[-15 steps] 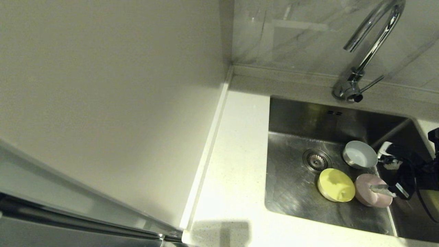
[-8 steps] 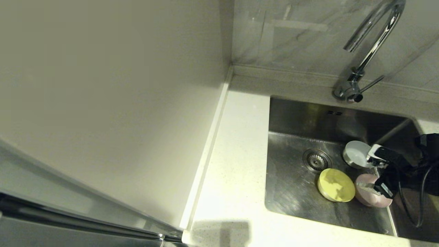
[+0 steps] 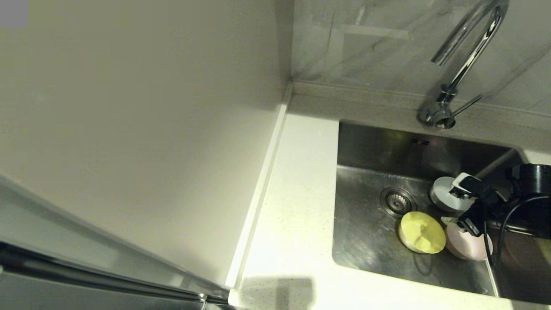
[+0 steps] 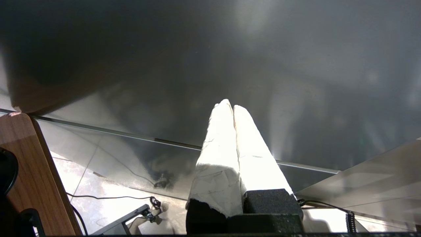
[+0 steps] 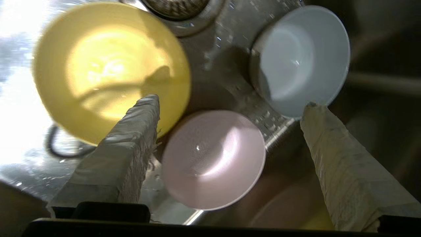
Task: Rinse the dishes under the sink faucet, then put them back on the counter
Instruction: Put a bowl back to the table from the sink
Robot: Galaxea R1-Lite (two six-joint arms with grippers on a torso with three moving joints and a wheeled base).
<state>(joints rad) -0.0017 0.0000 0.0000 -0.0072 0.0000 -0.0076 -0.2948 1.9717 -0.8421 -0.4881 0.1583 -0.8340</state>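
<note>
Pickup step: my right end effector (image 5: 230, 105), fingers apart, hovers over the pink bowl (image 5: 213, 159) in the sink (image 3: 366, 232); next, move on past it toward the yellow-green bowl.

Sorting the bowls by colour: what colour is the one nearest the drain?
Yellow-green bowl, beside the drain; clearest in the right wrist view.

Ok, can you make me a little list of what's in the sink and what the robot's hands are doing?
bowls: yellow-green bowl, pink bowl, white bowl, all in the sink
drain: beside the bowls
faucet: no water visible
right gripper: open, above the bowls, holding nothing
left gripper: shut, away from the sink
counter: no bowls on the visible part
</note>
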